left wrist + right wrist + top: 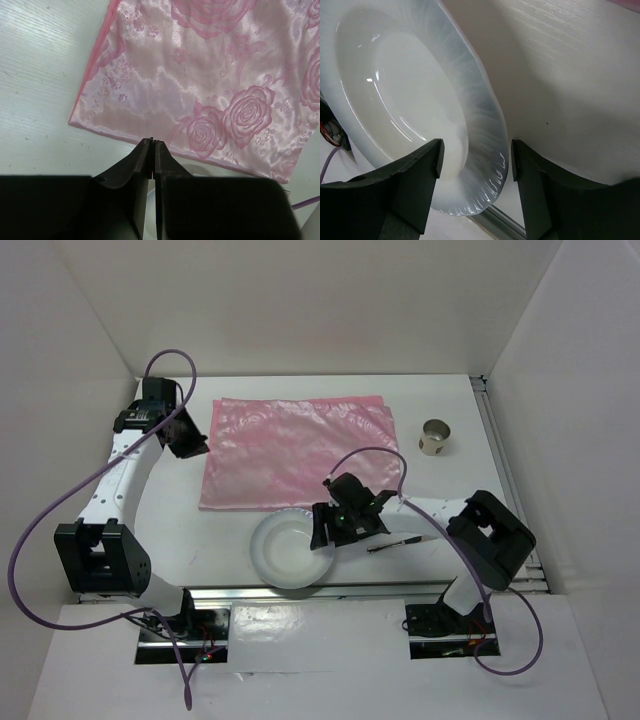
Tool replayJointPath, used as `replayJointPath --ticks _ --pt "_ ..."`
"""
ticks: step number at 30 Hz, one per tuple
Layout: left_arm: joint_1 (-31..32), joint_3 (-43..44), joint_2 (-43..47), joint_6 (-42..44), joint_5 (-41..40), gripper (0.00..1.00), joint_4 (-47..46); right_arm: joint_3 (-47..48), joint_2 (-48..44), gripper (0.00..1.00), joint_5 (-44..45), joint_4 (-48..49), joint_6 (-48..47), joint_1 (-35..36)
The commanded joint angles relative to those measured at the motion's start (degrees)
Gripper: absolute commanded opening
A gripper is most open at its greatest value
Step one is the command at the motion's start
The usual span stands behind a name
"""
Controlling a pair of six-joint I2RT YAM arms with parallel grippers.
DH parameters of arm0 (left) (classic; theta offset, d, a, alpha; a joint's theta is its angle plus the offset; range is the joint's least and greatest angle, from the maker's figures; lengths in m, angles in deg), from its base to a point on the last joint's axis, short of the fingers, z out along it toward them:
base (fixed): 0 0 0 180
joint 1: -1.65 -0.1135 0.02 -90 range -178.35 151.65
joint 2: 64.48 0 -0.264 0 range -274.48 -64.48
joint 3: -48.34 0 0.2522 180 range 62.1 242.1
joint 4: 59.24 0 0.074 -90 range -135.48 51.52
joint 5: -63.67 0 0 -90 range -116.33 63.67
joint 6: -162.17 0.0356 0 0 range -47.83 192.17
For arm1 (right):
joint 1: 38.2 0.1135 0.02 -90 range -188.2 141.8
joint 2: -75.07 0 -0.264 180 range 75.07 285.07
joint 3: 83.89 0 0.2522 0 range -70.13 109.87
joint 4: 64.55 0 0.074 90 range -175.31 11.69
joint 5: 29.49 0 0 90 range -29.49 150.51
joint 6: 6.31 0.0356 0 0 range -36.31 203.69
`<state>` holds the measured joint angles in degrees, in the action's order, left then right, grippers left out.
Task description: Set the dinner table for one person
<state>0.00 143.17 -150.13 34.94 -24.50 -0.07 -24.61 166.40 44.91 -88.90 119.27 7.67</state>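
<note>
**A:** What do we have in front of us?

**B:** We look down on the dinner table [450, 475], a wide white top with metal rails, lying under both arms. Near its front edge sits a white plate [285, 552], right at the near edge of a pink rose-patterned cloth [295, 455] spread across the middle. A small cup [436, 437] stands well apart to the right. A thin dark utensil [398, 543], too small to identify, lies just right of the plate.

**A:** And the arms?

**B:** The right pincer [335, 530] is low over the table at the plate's right side. In its wrist view its fingers stand apart with the plate's rim [485, 130] between them, not clamped. We judge it is straddling the rim to lift or slide the plate onto the cloth.

**A:** The other one?

**B:** The left pincer [185, 440] hangs above the table's left side beside the cloth. Its fingers [145, 150] are pressed together on nothing. We take it to be parked out of the way.
</note>
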Motion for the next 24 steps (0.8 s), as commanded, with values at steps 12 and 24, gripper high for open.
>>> replayJointPath --ticks 12,24 --pt "0.2 -0.8 -0.1 1.7 1.2 0.21 -0.9 3.8 2.7 0.44 1.5 1.4 0.6 0.3" --pt "0.2 1.0 -0.1 1.7 1.2 0.21 -0.3 9.0 -4.3 0.0 2.9 -7.0 -2.2 0.3"
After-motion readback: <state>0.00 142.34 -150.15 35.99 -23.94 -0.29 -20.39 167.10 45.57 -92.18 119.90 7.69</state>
